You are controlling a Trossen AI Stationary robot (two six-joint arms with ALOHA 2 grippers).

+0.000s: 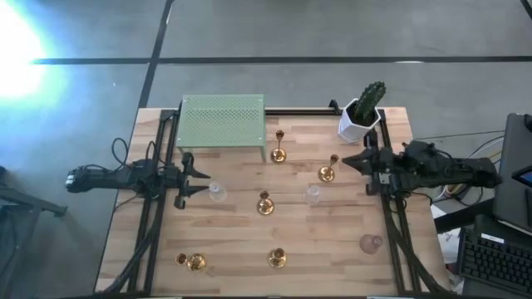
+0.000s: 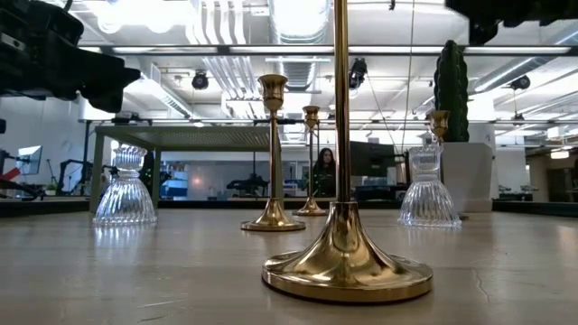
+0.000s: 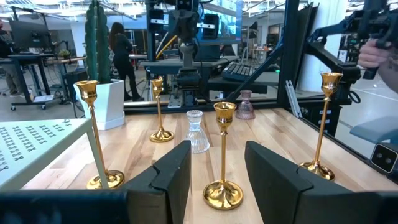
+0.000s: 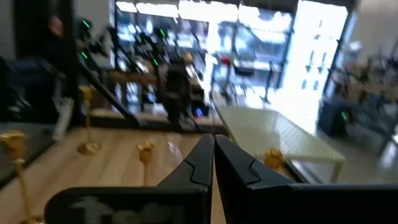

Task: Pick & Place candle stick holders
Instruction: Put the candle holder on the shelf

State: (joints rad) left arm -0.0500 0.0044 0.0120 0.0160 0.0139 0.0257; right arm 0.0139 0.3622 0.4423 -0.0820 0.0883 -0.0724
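Several gold candle stick holders stand upright on their round bases on the wooden table: one at the centre, two farther back, two near the front edge. Clear glass holders and a pinkish one stand among them. My left gripper waits open at the table's left edge, pointing level at the centre, with nothing between its fingers. My right gripper is shut at the right edge, level and above the table, holding nothing.
A green perforated shelf stands at the far left of the table. A white pot with a cactus sits at the far right corner. Black frame rails run along both side edges. People stand in the room beyond the table.
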